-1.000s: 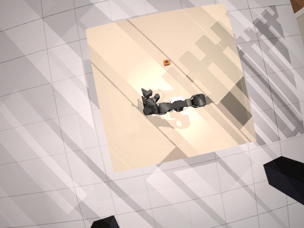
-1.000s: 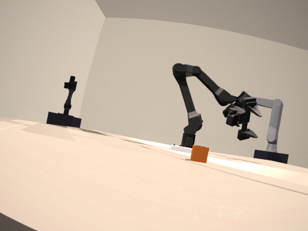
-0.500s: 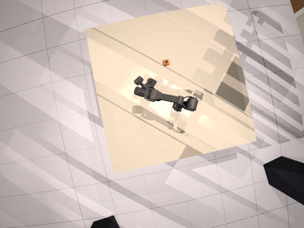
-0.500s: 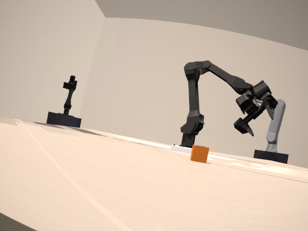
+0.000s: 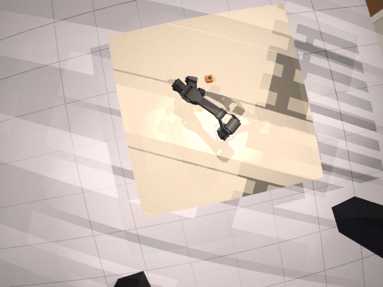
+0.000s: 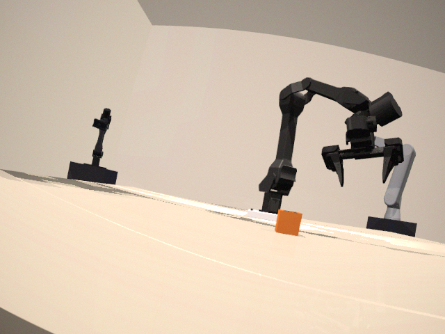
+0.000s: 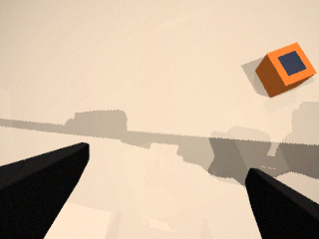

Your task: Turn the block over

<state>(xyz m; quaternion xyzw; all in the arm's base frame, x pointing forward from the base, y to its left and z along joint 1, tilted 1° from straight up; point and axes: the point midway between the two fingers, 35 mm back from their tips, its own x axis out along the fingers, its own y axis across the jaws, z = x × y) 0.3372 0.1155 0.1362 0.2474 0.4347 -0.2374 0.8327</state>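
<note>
An orange block [image 5: 209, 78] [image 6: 288, 222] [image 7: 286, 68] rests on the beige table [image 5: 185, 185] [image 6: 143, 269] [image 7: 134, 40]. Its dark blue marked side faces up. My gripper [image 5: 184, 82] [image 6: 362, 181] [image 7: 169, 163] is wide open and empty, with its fingers pointing down. It hangs well above the table, off to one side of the block. In the wrist view the block lies at the upper right, beyond the right finger. Nothing is between the fingers.
My arm's base stands on a white plate [image 6: 259, 214] just behind the block. A small black arm on a dark base [image 6: 92, 171] and a grey arm [image 6: 398, 179] stand beyond the table. Dark blocks [image 5: 358, 222] lie on the floor.
</note>
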